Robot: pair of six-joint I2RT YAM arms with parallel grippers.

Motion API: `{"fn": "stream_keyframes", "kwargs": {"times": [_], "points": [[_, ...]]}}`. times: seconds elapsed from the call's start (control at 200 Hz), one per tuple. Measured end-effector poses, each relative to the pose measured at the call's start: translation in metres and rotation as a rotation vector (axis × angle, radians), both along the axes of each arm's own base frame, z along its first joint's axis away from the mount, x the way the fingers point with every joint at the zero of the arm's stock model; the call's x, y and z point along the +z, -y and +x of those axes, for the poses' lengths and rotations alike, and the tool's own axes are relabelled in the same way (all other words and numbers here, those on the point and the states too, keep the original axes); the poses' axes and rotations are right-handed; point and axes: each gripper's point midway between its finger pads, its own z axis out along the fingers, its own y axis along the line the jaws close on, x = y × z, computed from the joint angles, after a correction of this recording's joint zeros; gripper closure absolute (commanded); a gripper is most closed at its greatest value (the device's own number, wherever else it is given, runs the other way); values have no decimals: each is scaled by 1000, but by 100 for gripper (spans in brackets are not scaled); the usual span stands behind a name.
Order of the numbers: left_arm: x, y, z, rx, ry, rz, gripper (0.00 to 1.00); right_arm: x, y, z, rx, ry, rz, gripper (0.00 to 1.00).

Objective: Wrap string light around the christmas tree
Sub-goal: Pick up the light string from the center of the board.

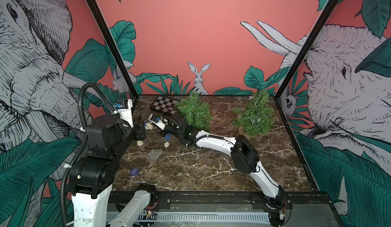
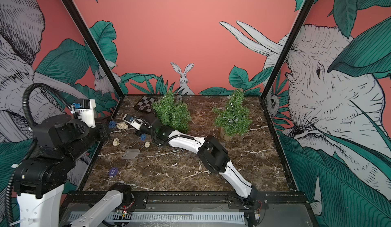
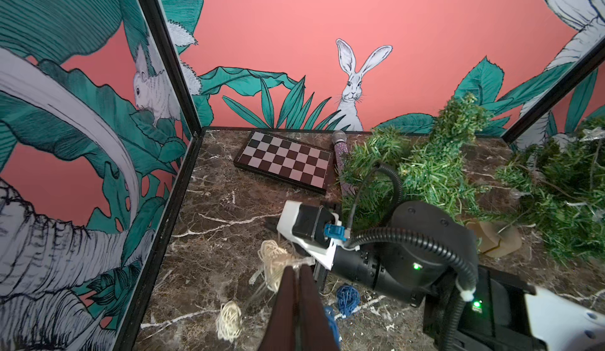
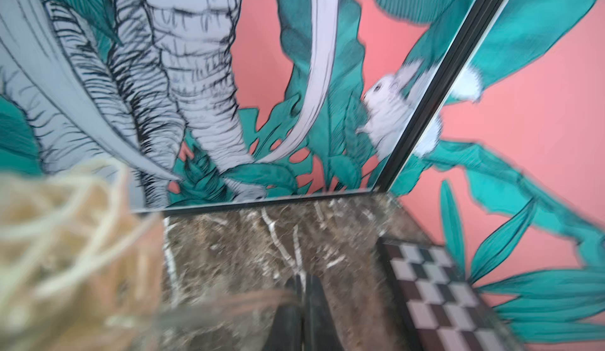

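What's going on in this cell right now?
Both arms are working the string light, which lies loose on the table left of the bare tree. The left gripper is shut on its wire beside a cream ball. The right gripper is shut close by; blur hides whether it caught the wire. Nothing is wrapped on that tree yet.

I work in a staged lab booth: printed jungle walls (image 1: 201, 24) with rabbits and an elephant box in my marble surface (image 1: 190, 173), black posts (image 1: 110, 46) stand at the corners, and my arms (image 1: 213, 143) bolt to a front rail (image 1: 211, 196).
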Motion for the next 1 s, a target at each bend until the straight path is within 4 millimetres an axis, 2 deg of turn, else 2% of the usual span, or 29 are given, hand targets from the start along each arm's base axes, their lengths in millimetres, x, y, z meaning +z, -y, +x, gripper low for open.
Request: {"fn": "stream_keyframes", "kwargs": {"times": [0.205,0.475,0.56,0.815,1.0], "points": [[2,-11,-8,52,17,7,100,66,5,14,-13,77,75,100],[-11,-26,-13,138,-37,24,100,154,17,23,-20,191,174,100],[-16,-27,-12,150,-52,24,100,180,24,31,-33,246,218,100],[-43,-22,-3,136,-127,22,100,215,60,67,-115,368,242,100],[-73,-9,11,93,-185,-11,100,245,77,69,-137,438,286,100]]}}
